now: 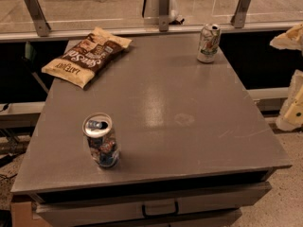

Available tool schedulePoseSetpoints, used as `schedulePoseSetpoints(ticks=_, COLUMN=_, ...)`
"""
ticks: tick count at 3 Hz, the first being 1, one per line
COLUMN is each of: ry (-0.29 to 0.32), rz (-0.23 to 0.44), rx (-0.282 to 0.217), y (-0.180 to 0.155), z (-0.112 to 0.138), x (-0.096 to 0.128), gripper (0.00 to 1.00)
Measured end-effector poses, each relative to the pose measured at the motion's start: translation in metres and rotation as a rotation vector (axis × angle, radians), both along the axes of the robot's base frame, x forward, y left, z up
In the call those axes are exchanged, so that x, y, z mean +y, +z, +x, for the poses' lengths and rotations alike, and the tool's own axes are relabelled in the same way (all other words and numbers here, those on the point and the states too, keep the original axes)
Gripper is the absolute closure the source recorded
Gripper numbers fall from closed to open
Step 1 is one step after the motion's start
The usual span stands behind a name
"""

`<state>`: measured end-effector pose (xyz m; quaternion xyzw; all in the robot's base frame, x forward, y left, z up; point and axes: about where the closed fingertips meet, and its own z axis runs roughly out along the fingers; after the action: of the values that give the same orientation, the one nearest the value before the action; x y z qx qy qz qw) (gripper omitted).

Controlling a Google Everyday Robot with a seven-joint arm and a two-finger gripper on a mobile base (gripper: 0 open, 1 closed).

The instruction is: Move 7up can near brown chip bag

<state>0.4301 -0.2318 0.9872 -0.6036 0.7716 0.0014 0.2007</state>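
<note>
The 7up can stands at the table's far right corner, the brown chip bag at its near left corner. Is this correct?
No: the camera view shows the brown chip bag at the far left corner. The gripper is at the picture's right edge.

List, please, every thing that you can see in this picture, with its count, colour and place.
Small metal 7up can: one, silvery-white with green marks, upright, table's far right corner.
Flat crinkled brown chip bag: one, dark brown with cream-yellow ends, far left corner.
Darker drink can: one, blue multicoloured print, upright, near left.
Flat-topped table: one, grey, centre.
Drawers: two, grey, table's front.
Metal railing posts: three, grey, behind table.
Robot's gripper: one, cream-white, right edge, beyond the table.
</note>
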Motion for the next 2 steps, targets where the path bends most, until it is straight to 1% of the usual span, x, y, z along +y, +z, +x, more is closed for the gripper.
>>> schedulePoseSetpoints(ticks=1, ry=0.0, rz=0.0, rx=0.0, y=0.0, z=0.0, x=0.0, gripper=0.0)
schedulePoseSetpoints(ticks=2, ry=0.004, rz=0.071, rx=-0.039, y=-0.005, z=0.025, x=0.003, gripper=0.0)
